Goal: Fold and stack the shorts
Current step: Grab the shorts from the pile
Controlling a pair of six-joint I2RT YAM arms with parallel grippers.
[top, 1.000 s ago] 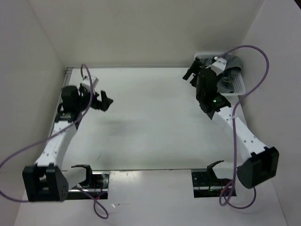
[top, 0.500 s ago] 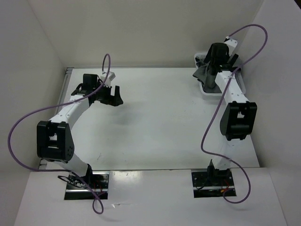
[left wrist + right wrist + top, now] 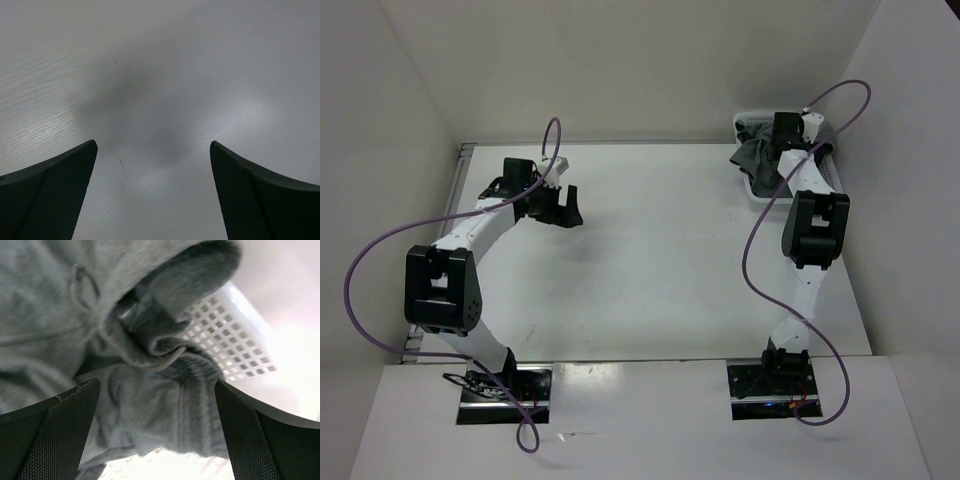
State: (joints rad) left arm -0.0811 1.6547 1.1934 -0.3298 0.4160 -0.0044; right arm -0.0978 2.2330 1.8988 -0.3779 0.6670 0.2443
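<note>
The grey shorts [image 3: 756,158] lie bunched in a white perforated basket [image 3: 753,195] at the table's far right corner, a fold hanging over its left rim. In the right wrist view the crumpled shorts [image 3: 150,390] with their drawstring fill the frame. My right gripper [image 3: 156,432] hovers open just above the fabric, its fingers [image 3: 265,440] wide apart with nothing gripped. My right gripper [image 3: 782,135] sits over the basket in the top view. My left gripper [image 3: 556,203] is open above the bare table at the far left; the left wrist view shows only the tabletop between its fingers [image 3: 45,195].
White walls close in the table at the back and both sides. The basket's lattice wall [image 3: 225,335] stands close behind the shorts. Purple cables [image 3: 380,270] loop from both arms.
My right arm has moved to the right, bringing its gripper down over the basket and the shorts. My left arm came down and settled over the table's far left. Both grippers stayed open.
</note>
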